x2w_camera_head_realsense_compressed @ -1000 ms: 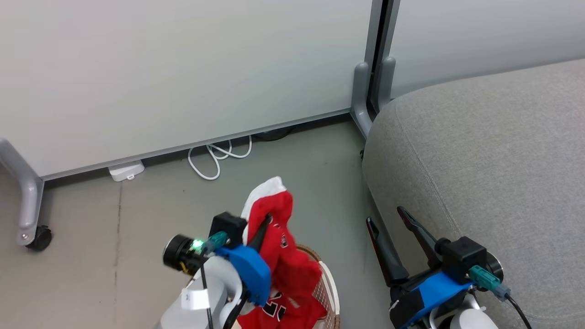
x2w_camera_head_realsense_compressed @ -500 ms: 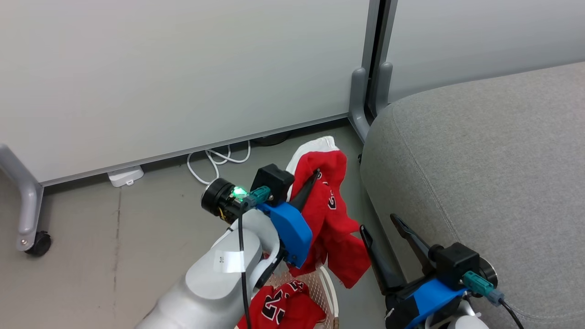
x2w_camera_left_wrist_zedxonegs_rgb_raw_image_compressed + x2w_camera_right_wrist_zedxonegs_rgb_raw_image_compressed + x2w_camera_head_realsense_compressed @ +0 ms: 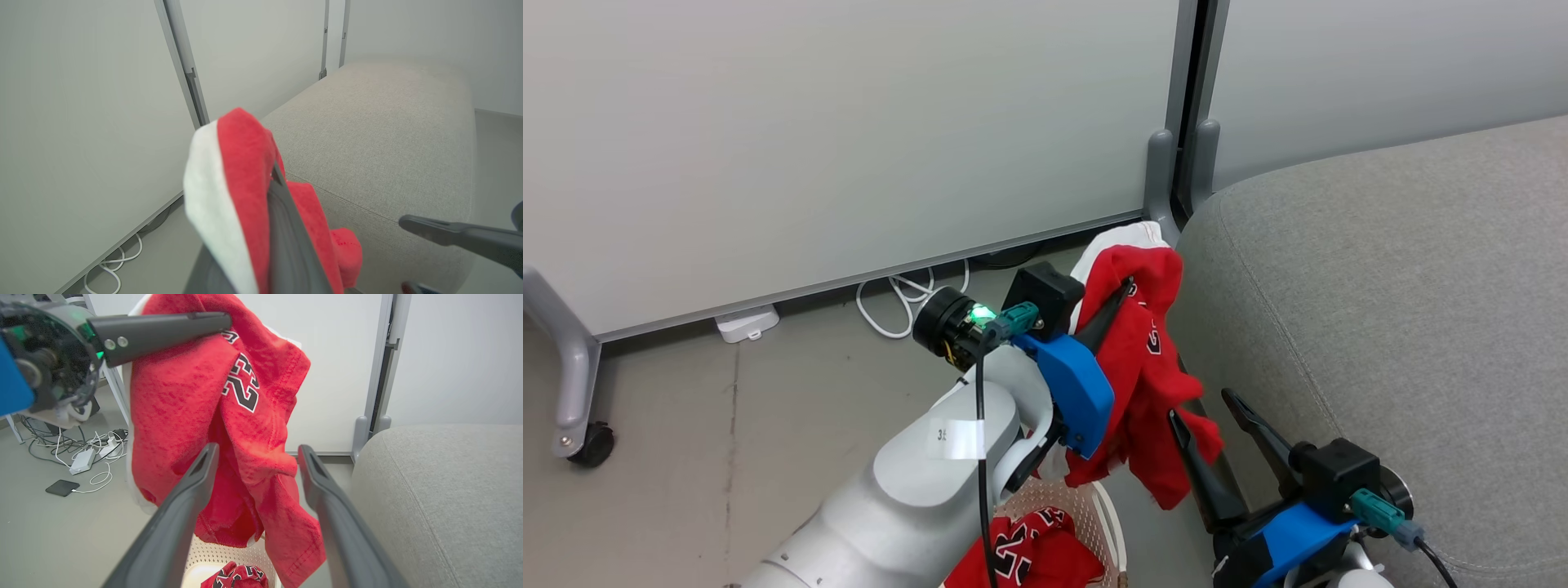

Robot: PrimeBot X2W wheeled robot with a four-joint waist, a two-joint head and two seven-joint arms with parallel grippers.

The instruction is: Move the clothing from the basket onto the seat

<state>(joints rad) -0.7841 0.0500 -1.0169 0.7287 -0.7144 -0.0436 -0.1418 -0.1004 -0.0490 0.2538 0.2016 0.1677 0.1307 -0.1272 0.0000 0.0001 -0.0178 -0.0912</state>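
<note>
My left gripper (image 3: 1125,287) is shut on a red jersey (image 3: 1147,367), part of the clothing, which hangs in the air beside the seat's rounded left edge. The jersey's white trim (image 3: 208,196) folds over the closed fingers, and a black numeral (image 3: 241,386) shows on its front. A second red jersey (image 3: 1033,551) lies in the cream perforated basket (image 3: 1107,514) below. The seat (image 3: 1405,286) is a large light-grey sofa on the right. Low beside the sofa, my right gripper (image 3: 1201,406) stands open just in front of the hanging hem and holds nothing.
White partition panels with grey post feet (image 3: 1160,175) stand behind. A white cable (image 3: 903,294) and adapter (image 3: 747,320) lie on the grey floor, with a caster (image 3: 592,441) at the left. More cables and a dark flat device (image 3: 61,488) lie further off.
My left arm has risen and swung right, carrying the jersey from above the basket up to the sofa's edge. The right gripper has stayed open and almost still.
</note>
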